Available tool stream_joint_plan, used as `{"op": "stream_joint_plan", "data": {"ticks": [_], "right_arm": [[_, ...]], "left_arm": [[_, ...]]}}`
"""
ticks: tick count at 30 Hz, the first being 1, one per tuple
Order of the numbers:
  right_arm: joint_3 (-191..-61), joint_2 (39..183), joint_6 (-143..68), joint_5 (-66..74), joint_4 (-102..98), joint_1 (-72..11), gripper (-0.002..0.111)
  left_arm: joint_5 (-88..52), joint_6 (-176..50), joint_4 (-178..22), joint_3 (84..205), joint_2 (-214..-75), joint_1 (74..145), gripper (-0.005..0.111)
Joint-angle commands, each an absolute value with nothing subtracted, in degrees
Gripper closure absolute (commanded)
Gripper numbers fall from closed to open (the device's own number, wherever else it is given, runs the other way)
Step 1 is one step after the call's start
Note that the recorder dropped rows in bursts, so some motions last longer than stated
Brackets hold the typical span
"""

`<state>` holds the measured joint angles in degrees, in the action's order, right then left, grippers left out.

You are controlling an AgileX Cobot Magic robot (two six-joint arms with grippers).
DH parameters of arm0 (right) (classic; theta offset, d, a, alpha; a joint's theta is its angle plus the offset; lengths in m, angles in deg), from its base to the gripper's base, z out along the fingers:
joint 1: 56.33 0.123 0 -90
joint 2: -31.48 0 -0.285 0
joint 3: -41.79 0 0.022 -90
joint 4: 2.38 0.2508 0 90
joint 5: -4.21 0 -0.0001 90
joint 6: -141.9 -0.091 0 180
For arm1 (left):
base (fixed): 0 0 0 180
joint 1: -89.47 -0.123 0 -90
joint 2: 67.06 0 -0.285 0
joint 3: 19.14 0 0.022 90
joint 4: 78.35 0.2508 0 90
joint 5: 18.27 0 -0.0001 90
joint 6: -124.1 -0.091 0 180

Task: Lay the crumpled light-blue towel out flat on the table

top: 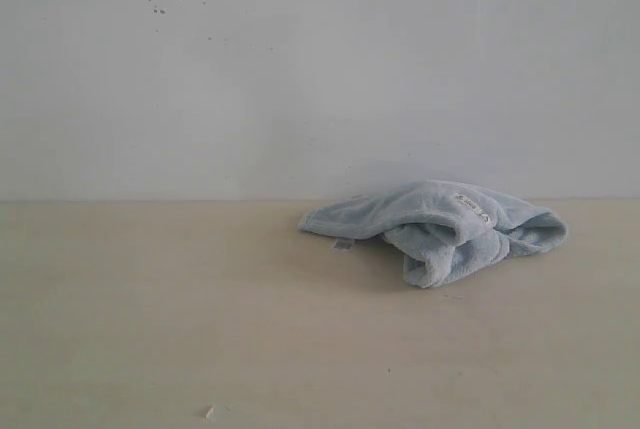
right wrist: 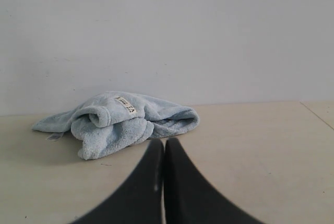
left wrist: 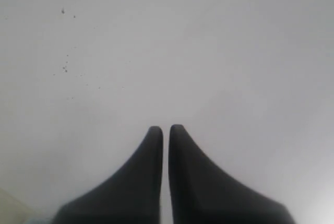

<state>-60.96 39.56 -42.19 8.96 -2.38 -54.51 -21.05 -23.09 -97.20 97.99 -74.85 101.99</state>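
Exterior view: found the towel (top: 440,229) crumpled in a heap on the surface (top: 150,329), at about 3 o'clock from centre, close against the white wall (top: 300,69). Noted a small white label (top: 471,206) uppermost and a pale speck (top: 209,412) at 7 o'clock.

Left wrist view: found the left jaws clenched on nothing, dark fingertips (left wrist: 155,132) nearly touching, facing the wall.

Right wrist view: found the right jaws clenched likewise, holding nothing. Logged the towel beyond their tips, bunched on the surface, label up.
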Motion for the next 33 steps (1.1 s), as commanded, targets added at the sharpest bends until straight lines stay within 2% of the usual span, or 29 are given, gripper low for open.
{"op": "stream_joint_plan", "data": {"ticks": [1, 12, 18, 21, 24, 28, 30, 33], "right_arm": [[-61.0, 39.3, -42.1, 8.4, -2.4, -54.4, 0.108], [-61.0, 39.3, -42.1, 8.4, -2.4, -54.4, 0.108], [-61.0, 39.3, -42.1, 8.4, -2.4, -54.4, 0.108], [-61.0, 39.3, -42.1, 8.4, -2.4, -54.4, 0.108], [-61.0, 39.3, -42.1, 8.4, -2.4, -54.4, 0.108], [-61.0, 39.3, -42.1, 8.4, -2.4, -54.4, 0.108], [-61.0, 39.3, -42.1, 8.4, -2.4, -54.4, 0.108], [-61.0, 39.3, -42.1, 8.4, -2.4, -54.4, 0.108]], "left_arm": [[-21.7, -14.2, -96.7, 101.4, -74.8, 102.2, 0.103], [-23.2, -13.3, -87.3, 116.0, -74.8, 102.2, 0.103], [-18.3, -13.3, -83.2, 125.6, -75.3, 102.2, 0.103], [-11.6, -17.8, -83.6, 130.0, -79.7, 102.2, 0.103], [-0.3, -37.9, -95.4, 134.7, -87.1, 102.2, 0.103], [11.2, -88.4, -133.7, 137.6, -101.8, 102.2, 0.103], [15.7, -103.5, -148.7, 137.7, -109.4, 102.2, 0.103], [17.5, -110.5, -152.5, 137.7, -122.7, 102.2, 0.103]]}}
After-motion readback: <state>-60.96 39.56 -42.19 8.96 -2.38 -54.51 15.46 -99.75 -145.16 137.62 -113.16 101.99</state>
